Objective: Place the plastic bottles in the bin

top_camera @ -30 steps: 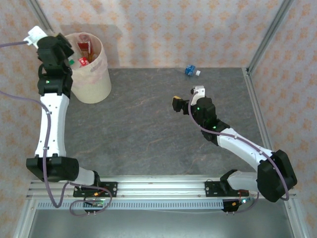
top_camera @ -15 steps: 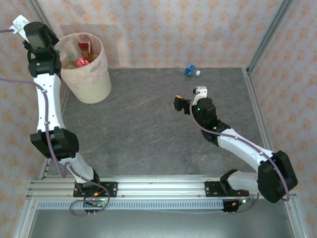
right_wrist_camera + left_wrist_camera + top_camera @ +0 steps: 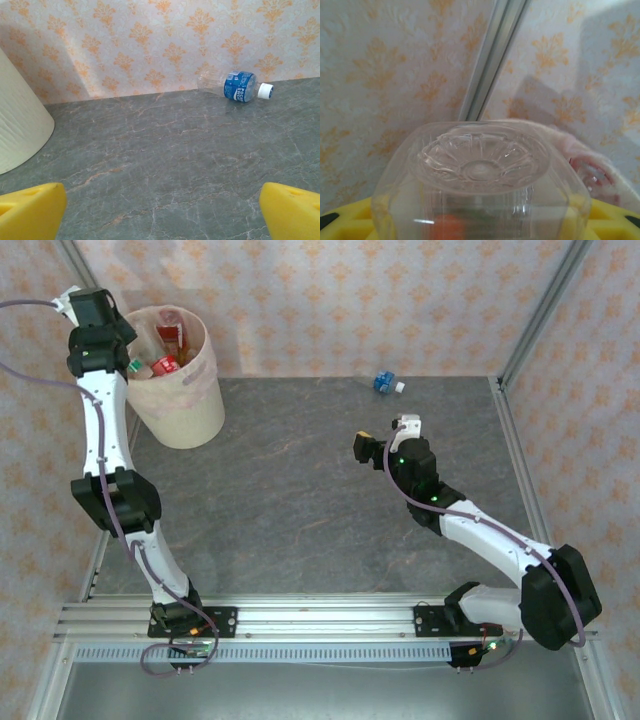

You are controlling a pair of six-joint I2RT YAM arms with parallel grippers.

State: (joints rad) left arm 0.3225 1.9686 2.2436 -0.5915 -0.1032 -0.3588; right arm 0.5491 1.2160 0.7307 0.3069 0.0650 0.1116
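Pinches clear bottle (image 3: 480,165) in left gripper (image 3: 480,227) at left rim of bin (image 3: 195,415), mouth lying rightward; holds right gripper (image 3: 161,210) spread.

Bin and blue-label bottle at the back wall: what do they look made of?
Bin: probably plastic, matte cream, with a wavy, ribbed tapered side. Blue-label bottle: thin clear plastic, likely glossy, with a see-through body and a white cap.

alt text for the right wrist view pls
A clear plastic bottle with a blue label and white cap lies on its side on the grey table, near the patterned back wall. The cream bin edges in at left; the right tool's yellow fingertips stand wide apart below.
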